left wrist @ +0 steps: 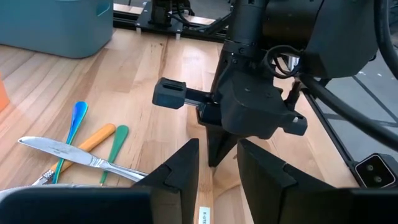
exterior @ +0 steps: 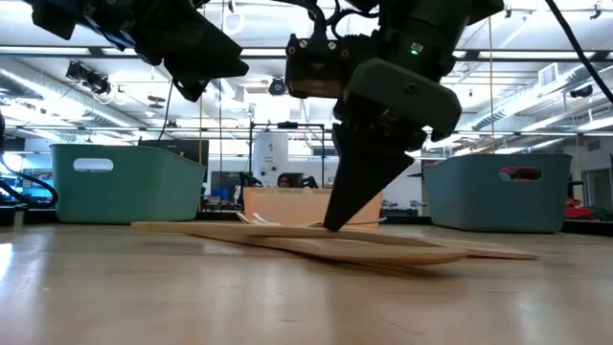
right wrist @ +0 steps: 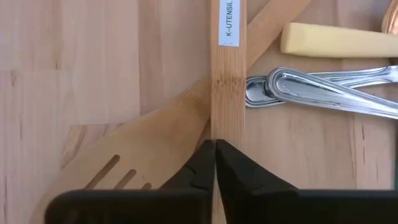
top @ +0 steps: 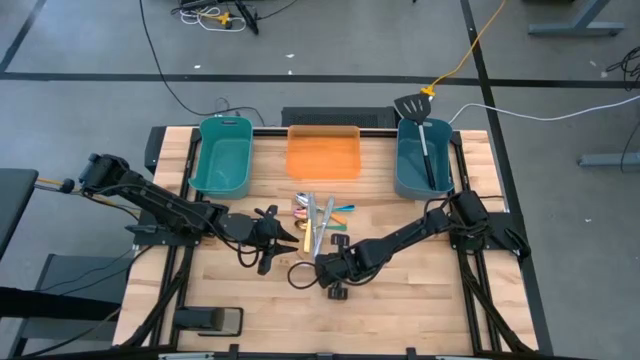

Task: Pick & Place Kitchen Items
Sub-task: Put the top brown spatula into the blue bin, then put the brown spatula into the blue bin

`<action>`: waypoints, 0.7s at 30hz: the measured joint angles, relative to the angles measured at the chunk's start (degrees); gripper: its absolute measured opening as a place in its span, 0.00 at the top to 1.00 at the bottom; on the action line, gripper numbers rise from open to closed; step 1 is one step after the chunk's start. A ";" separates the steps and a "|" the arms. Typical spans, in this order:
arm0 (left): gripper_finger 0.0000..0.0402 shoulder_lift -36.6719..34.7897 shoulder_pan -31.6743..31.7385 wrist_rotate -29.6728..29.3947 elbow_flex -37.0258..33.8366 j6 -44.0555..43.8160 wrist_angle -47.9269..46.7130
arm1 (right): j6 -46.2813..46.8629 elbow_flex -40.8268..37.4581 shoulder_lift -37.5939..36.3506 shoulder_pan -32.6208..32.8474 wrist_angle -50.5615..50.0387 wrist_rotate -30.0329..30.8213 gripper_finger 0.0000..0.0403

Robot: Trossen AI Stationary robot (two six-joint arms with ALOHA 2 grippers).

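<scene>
Several slim utensils lie in a pile (top: 318, 215) at the table's middle: a pale slotted wooden spatula (right wrist: 124, 168), a straight wooden spatula (right wrist: 228, 93), silver cutlery (right wrist: 323, 90), and blue (left wrist: 74, 118), orange (left wrist: 93, 140) and green (left wrist: 115, 146) handled pieces. A black turner (top: 425, 135) lies in the right teal tub, its head over the far rim. My right gripper (top: 335, 268) stands at the pile's near end, shut and pointing down. My left gripper (top: 280, 238) is open and empty, just left of the pile and above the table. My right gripper has its shut fingertips (right wrist: 214, 152) down on the straight wooden spatula's handle (right wrist: 228, 124), at the handle's edge. The fingers come from above and point down (exterior: 335, 222). The spatula lies flat on the table, across the slotted spatula. I cannot tell whether anything is pinched between the fingers.
A teal tub (top: 225, 155) stands at the far left, an orange tray (top: 323, 155) at the far middle, and the right teal tub (top: 405, 170) at the far right. Bare wood lies toward the near edge. A person shows far behind the table (exterior: 284, 180).
</scene>
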 joint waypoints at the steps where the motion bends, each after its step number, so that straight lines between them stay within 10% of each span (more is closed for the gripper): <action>1: 0.71 0.00 0.00 0.00 0.00 0.00 -0.02 | -0.10 -0.04 -0.09 -0.02 0.15 -0.14 0.91; 21: 0.71 0.00 0.00 0.02 0.02 0.00 0.00 | -2.05 -0.02 -2.43 -0.04 1.07 1.11 0.72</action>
